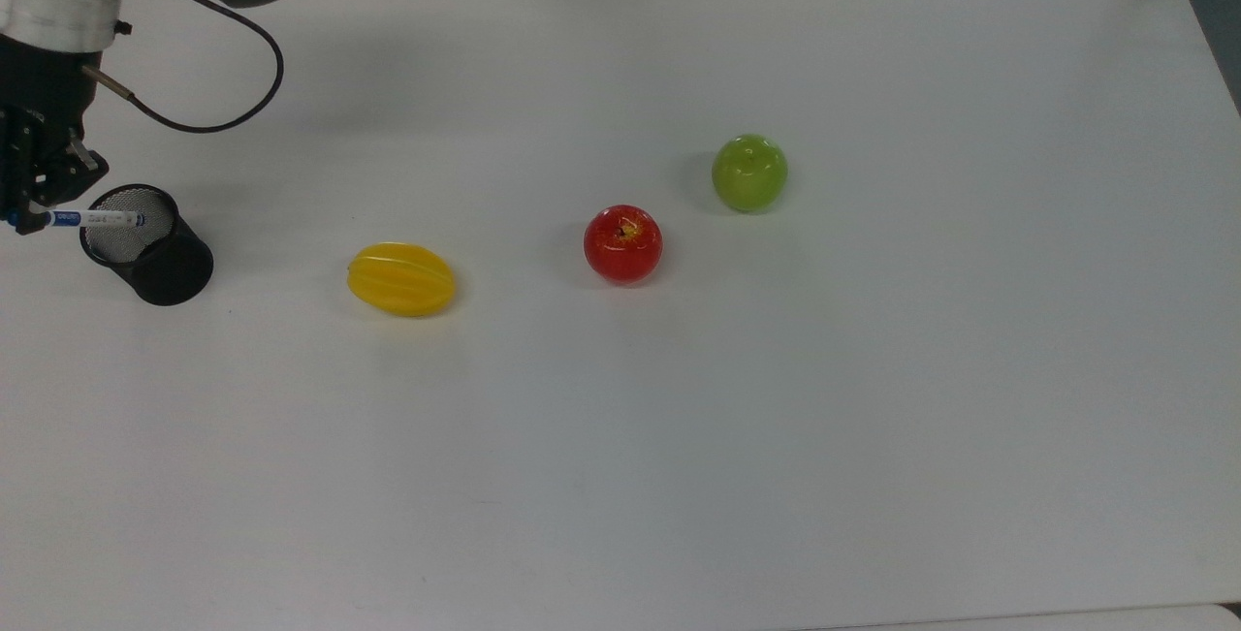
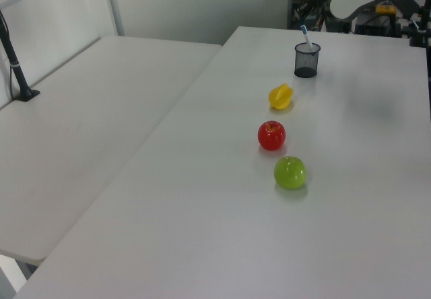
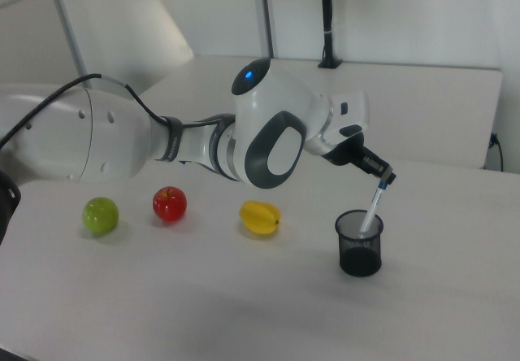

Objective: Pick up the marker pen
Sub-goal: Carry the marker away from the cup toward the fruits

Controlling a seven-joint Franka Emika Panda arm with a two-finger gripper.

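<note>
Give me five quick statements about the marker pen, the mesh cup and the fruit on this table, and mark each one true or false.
1. The gripper holds the marker pen by its top end. True.
2. The marker pen is fully clear of the black mesh pen cup. False: its lower end is inside the cup.
3. The yellow starfruit is the fruit nearest the cup. True.
4. The red apple touches the green apple. False: they sit apart.
5. The cup lies tipped over on the white table. False: it stands upright.
</note>
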